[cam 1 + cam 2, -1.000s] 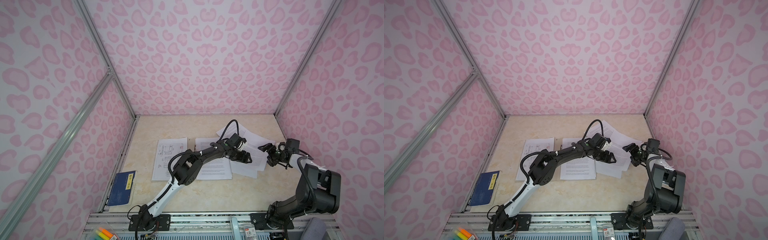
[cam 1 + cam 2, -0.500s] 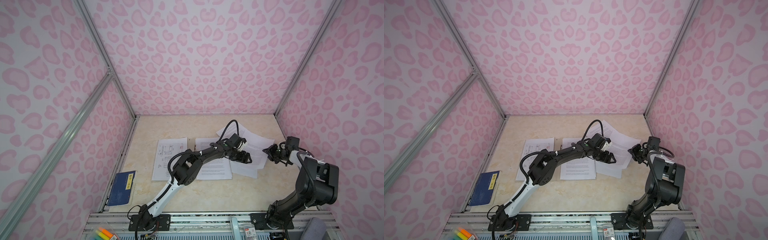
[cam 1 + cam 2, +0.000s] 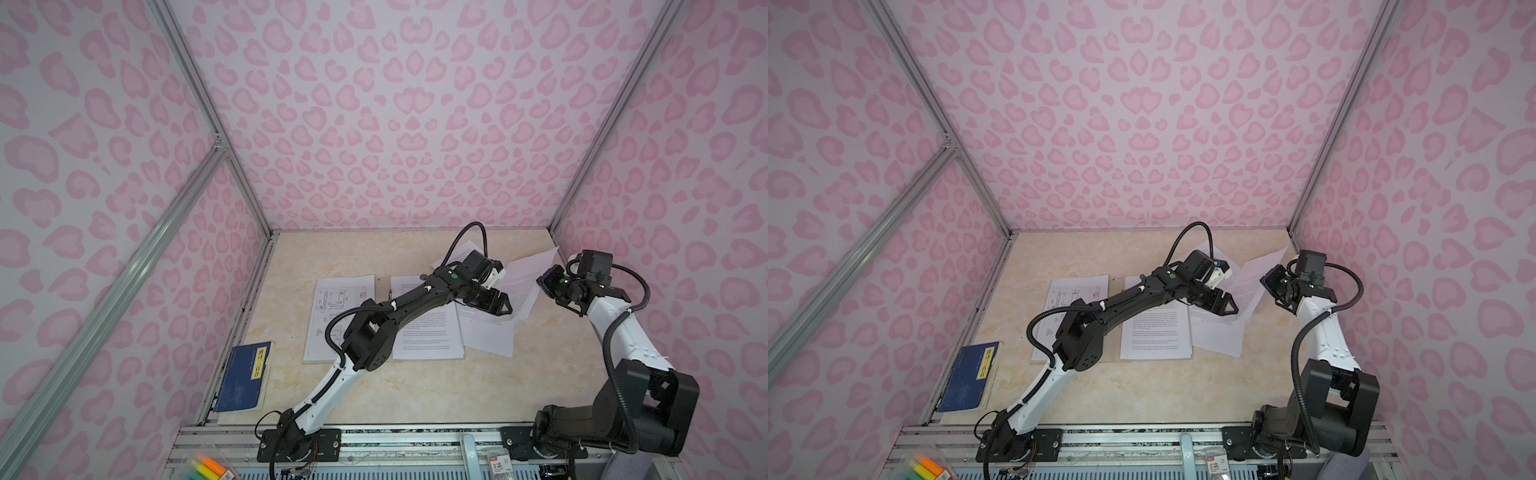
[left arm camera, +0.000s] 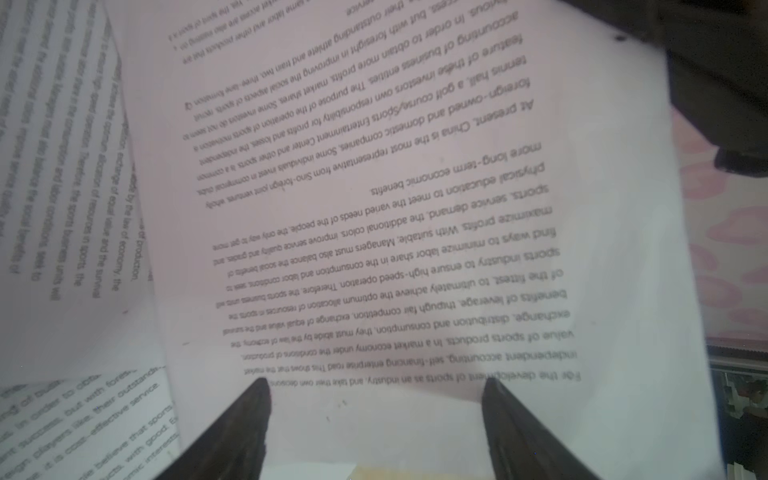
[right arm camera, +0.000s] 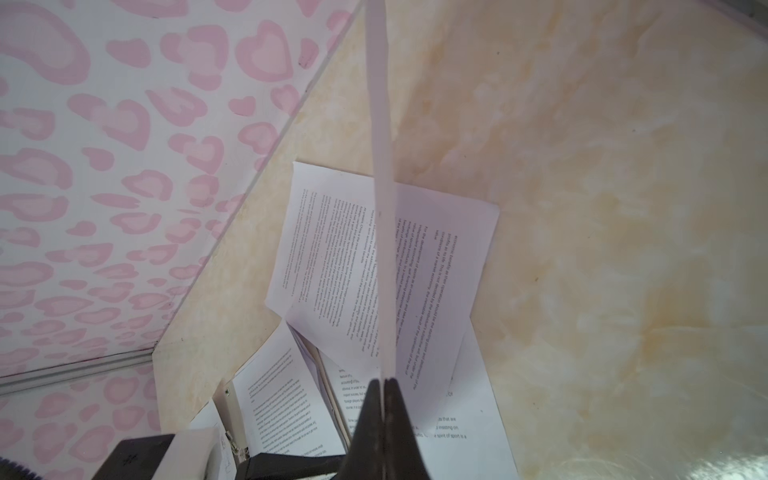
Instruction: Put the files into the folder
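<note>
Files (image 3: 428, 332): sheet (image 5: 382, 166) edge-on in R pincer (image 5: 383, 380), face hidden.

The bench (image 3: 415, 386) has a smooth, cream, stone-look surface with a faint sheen. The files (image 3: 432, 340) on the bench are thin matt white paper with black print. The right tool (image 5: 383, 380) has matt black plastic fingers (image 5: 368, 419). The book (image 3: 243, 378) at the bench edge has a matt blue cover. The walls (image 3: 395, 104) around the bench are matt printed panels; the frame (image 3: 205, 112) is brushed metal.
</note>
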Robot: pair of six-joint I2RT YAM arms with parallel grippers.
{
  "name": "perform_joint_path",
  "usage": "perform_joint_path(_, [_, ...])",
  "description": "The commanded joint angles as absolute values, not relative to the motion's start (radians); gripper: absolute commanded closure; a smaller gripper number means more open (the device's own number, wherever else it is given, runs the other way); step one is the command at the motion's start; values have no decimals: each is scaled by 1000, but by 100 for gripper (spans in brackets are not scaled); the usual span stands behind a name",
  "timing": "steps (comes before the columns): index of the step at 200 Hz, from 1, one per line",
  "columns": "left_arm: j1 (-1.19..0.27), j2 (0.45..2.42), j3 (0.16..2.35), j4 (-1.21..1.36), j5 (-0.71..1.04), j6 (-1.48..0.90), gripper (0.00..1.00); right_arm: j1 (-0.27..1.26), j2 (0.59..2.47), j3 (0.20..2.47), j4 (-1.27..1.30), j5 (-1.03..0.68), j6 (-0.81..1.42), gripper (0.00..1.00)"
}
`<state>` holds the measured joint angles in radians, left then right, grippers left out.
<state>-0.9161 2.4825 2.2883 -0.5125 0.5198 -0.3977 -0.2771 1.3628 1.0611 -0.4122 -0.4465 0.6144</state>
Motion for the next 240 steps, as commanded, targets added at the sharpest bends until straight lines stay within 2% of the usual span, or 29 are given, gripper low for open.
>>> perform_joint_path(1, [-907, 2147, 2280, -518, 443, -374, 19, -222, 1347, 1137, -507, -382, 544, 100])
perform_joint_path(25, [-892, 1931, 2118, -478, 339, -368, 18, -112, 1335, 1242, -573, -318, 510, 100])
perform_joint_path(70, [-844, 1511, 1731, -339, 254, -368, 18, 132, 1360, 1465, -670, -214, 465, 100])
perform_joint_path(92, [-815, 1315, 1547, -287, 221, -380, 17, 249, 1394, 1567, -678, -217, 470, 100])
perform_joint_path(137, [-807, 906, 1159, -277, -151, -295, 12, 417, 1433, 1569, -569, -336, 553, 100])
perform_joint_path(169, [-806, 755, 998, -381, -374, -265, 4, 405, 1421, 1410, -441, -404, 583, 100])
perform_joint_path(179, [-806, 735, 965, -411, -386, -275, 0, 367, 1419, 1344, -386, -434, 590, 100])
perform_joint_path(213, [-806, 725, 903, -465, -400, -319, 2, 251, 1478, 1155, -304, -454, 541, 100])
perform_joint_path(240, [-805, 748, 886, -482, -402, -319, 2, 262, 1550, 1039, -184, -442, 523, 100])
